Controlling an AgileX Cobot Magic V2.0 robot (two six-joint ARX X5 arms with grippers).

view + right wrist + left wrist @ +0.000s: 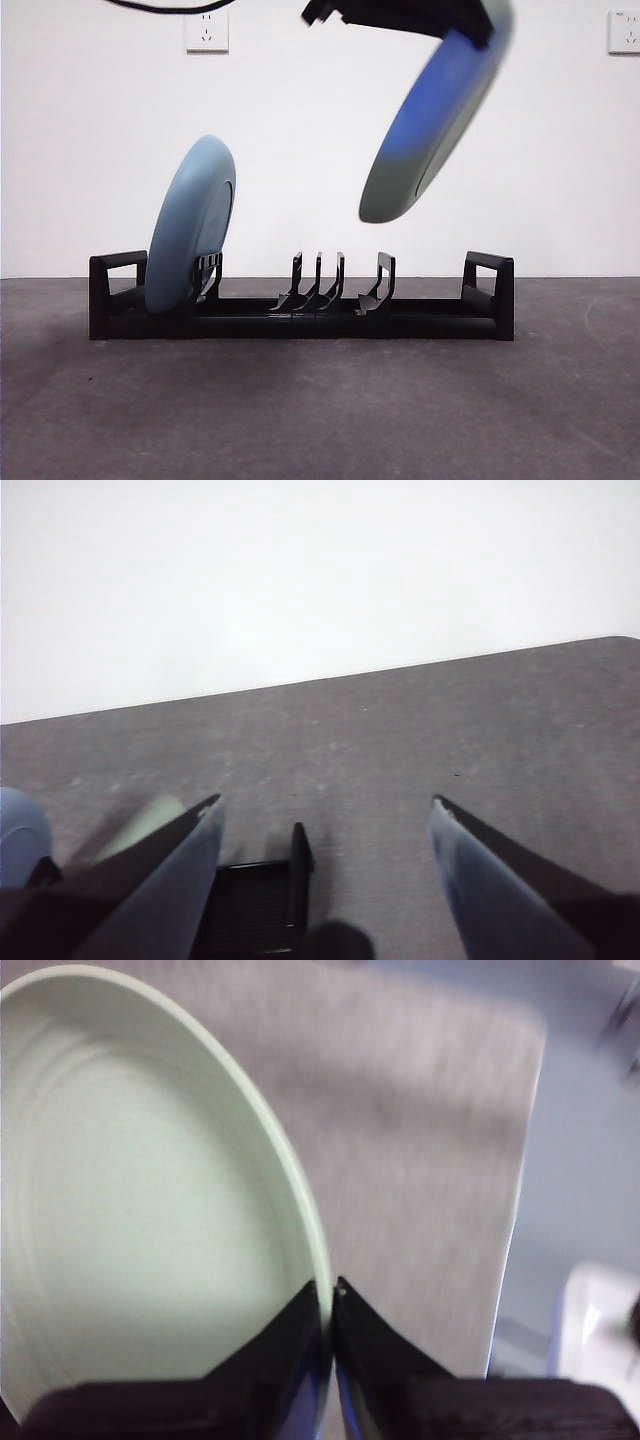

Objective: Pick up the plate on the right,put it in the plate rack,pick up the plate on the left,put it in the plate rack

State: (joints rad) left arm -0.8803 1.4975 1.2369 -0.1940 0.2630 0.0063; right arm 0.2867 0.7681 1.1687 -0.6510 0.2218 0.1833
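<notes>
Held plate (437, 125): pale blue-green, motion-blurred, in the air above the rack's right half; tilted, its upper edge toward 1 o'clock and its lower edge toward 7 o'clock in the front view. Touches neither rack nor table.
Left gripper (330, 1305): jaws pressed together on the held plate's rim, one on each face; the plate's pale inner face (140, 1220) fills the area beside the jaws in the left wrist view.
Left arm: enters the front view from the top edge, dark, ending at the plate's upper rim near 12 o'clock (400, 15).
Racked plate (192, 225): pale blue, standing on edge in the plate rack's left end, leaning slightly, against the prongs beside the left handle.
Plate rack (300, 310): long, low, black, on the table; a loop handle at each end; the prongs in the middle and right hold nothing.
Right gripper (325, 825): jaws spread wide apart, gripping nothing; held high over the table with one end of the rack (255, 905) below and between the jaws.
Table (320, 410): dark grey, matte surface.
</notes>
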